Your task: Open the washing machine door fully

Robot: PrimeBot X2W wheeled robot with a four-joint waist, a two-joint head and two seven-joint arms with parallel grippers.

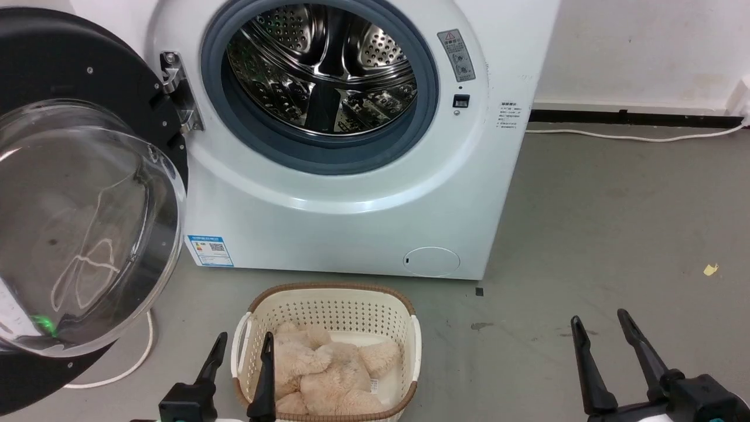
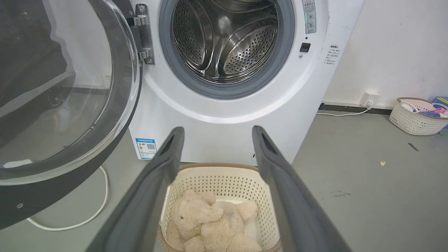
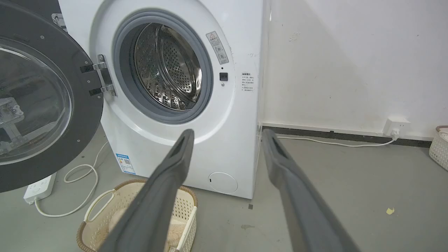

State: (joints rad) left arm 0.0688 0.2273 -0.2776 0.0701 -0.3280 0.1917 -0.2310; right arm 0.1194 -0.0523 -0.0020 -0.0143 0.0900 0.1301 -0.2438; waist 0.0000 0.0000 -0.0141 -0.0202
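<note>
The white front-loading washing machine (image 1: 363, 234) stands on a smooth grey floor (image 1: 586, 223), in front of a white wall (image 1: 644, 47) with a black baseboard (image 1: 633, 117). The washing machine door (image 1: 82, 223) is swung wide to the machine's left on its metal hinge (image 1: 179, 94). Its black disc and clear glass bowl face outward, well clear of the grey rubber ring (image 1: 422, 117) and the perforated steel drum (image 1: 322, 64).

Directly in front of the machine a cream perforated laundry basket (image 1: 328, 293) sits on the floor with a beige plush toy (image 1: 328, 369) inside. A white cable (image 1: 633, 138) runs along the floor to the machine's right, from a wall socket (image 3: 395, 126). Another cord (image 1: 135, 363) loops on the floor below the door, near a white power strip (image 3: 38, 185). Farther right of the machine a second pale basket (image 2: 416, 119) stands by the wall, and a small yellow scrap (image 1: 710, 269) lies on the floor.

The left gripper (image 1: 245, 343) hovers over the basket in front of the machine, its fingers spread apart and holding nothing. The right gripper (image 1: 600, 317) is over bare floor to the machine's right, with its fingers likewise apart and empty.
</note>
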